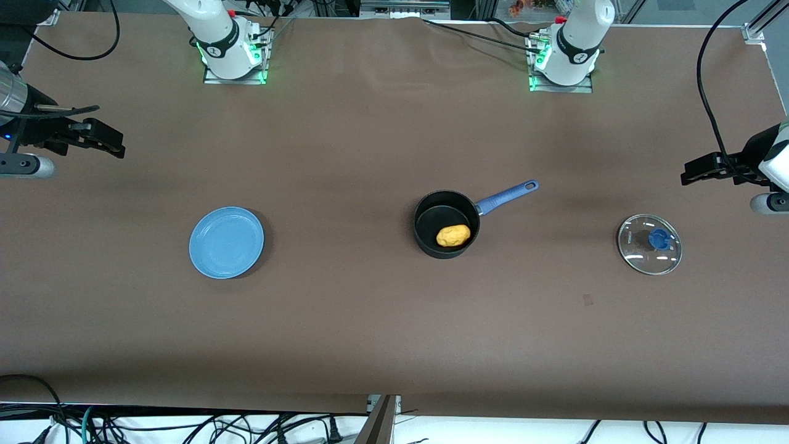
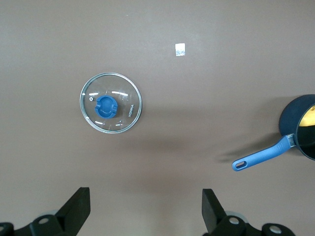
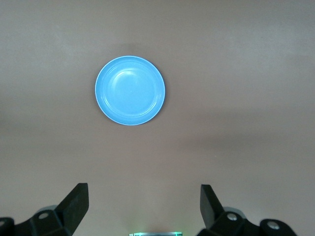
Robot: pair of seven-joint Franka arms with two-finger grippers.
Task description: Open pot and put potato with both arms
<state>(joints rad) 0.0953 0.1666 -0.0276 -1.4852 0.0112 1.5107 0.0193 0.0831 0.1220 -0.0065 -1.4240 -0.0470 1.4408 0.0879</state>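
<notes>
You're looking at a robotics lab, brown-covered table (image 1: 370,320), two bolted arm bases with green lights (image 1: 234,58), aluminium framing (image 1: 404,7), loose cables (image 1: 185,425) along its edge.

black pot (image 1: 445,223) with blue handle, yellow-orange potato (image 1: 453,235), clear lid (image 1: 650,243) with blue knob, light-blue plate (image 1: 226,242), plain brown table (image 1: 370,320).

Tabletop (image 1: 370,320): covered by a plain brown sheet, reaching almost every edge of the front view.
Surface marks: a small dark smudge (image 1: 587,300) is seen toward the left arm's end; a small pale square tag (image 2: 180,49) is seen in the left wrist view.
Front edge: a white strip with tangled black cables (image 1: 185,425) is seen below the tabletop.
Light: green glow (image 1: 264,75) is cast on the sheet along the top edge; soft shadows are spread across the brown.
</notes>
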